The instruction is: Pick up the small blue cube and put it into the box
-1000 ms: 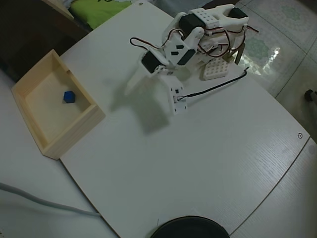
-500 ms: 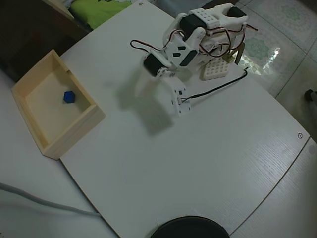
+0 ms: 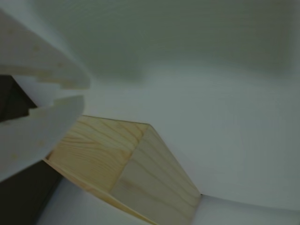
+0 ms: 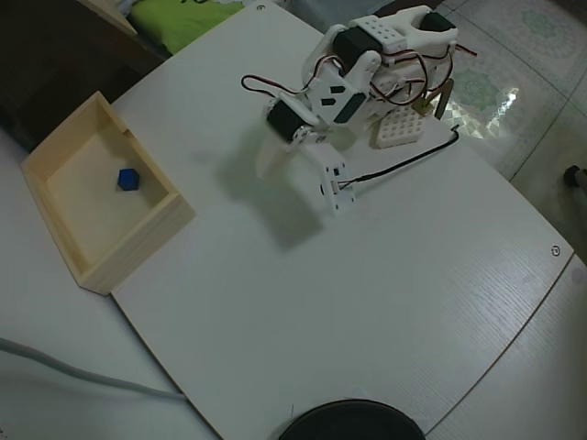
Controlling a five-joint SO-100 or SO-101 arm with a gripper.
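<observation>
The small blue cube (image 4: 127, 180) lies on the floor of the pale wooden box (image 4: 156, 229), which stands at the table's left edge in the overhead view. My gripper (image 4: 267, 168) hangs over the bare white table to the right of the box, well apart from it. In the wrist view its two white fingers enter from the left, nearly touching at the tips, with nothing between them (image 3: 84, 92). A corner of the box (image 3: 140, 168) shows just below them. The cube is out of the wrist view.
A small white perforated block (image 4: 396, 128) sits by the arm's base (image 4: 404, 37) at the top. A black round object (image 4: 348, 423) lies at the table's bottom edge. A grey cable (image 4: 73, 371) runs off the table at lower left.
</observation>
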